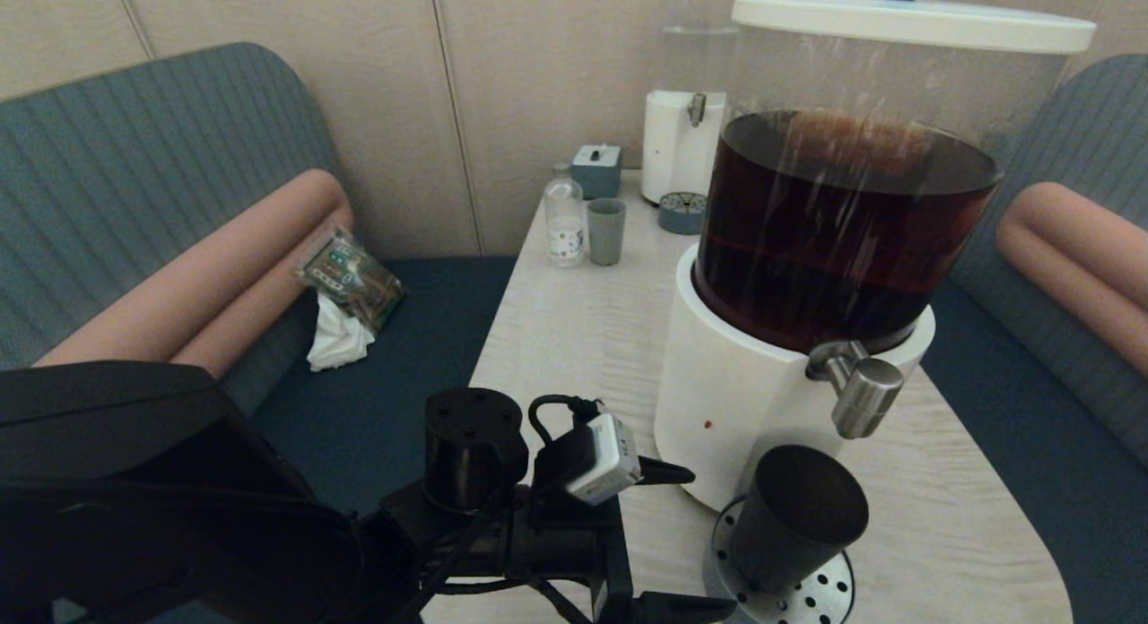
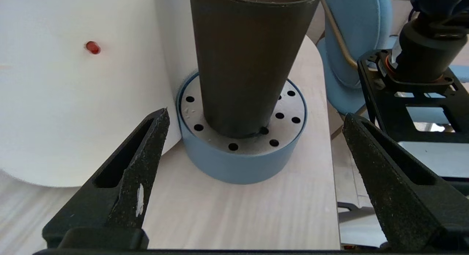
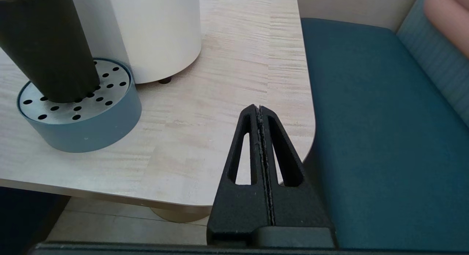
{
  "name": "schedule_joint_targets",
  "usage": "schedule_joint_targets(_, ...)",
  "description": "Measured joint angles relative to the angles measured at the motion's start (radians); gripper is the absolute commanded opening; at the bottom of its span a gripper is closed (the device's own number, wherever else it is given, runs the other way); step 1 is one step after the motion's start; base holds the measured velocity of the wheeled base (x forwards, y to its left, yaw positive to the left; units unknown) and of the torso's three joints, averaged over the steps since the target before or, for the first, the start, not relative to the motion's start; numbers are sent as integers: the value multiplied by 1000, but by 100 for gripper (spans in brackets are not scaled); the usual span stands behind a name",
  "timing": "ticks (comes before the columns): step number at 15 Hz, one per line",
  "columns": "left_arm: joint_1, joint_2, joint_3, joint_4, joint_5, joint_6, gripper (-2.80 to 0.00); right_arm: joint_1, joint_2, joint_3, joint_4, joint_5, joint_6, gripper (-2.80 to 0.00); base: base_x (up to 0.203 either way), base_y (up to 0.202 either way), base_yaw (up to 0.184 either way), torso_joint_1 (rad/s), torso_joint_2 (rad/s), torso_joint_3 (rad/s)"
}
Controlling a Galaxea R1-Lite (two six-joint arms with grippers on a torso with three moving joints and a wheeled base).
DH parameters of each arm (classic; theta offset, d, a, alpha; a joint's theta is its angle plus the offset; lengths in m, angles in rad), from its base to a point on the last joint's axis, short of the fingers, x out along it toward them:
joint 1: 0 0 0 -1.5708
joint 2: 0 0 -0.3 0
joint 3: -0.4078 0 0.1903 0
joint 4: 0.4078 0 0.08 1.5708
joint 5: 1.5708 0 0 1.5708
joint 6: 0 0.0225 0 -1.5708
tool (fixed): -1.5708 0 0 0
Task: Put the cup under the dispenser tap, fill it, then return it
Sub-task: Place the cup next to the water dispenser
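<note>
Cup (image 1: 794, 516) standing upright on perforated drip tray (image 1: 830, 593), under dispenser tap (image 1: 861, 393). Dark brown liquid filling dispenser tank (image 1: 843, 229). Left gripper (image 2: 253, 152) fingers apart beside cup; right gripper (image 3: 260, 110) fingers together.

The head view looks down from above, while both wrist views sit low and close, sharing the round blue perforated steel-topped drip tray (image 1: 830, 597) (image 2: 242, 163) (image 3: 88, 130).
</note>
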Motion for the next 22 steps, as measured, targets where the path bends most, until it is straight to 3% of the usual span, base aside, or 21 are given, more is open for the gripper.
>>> schedule_joint_targets(11, -63, 61, -85, 6, 92, -36, 0, 0, 0, 0, 0, 0, 0, -280, 0, 0, 0, 0, 0, 0)
schedule_joint_targets(22, -82, 133, -181, 17, 112, -59, 0, 0, 0, 0, 0, 0, 0, -280, 0, 0, 0, 0, 0, 0)
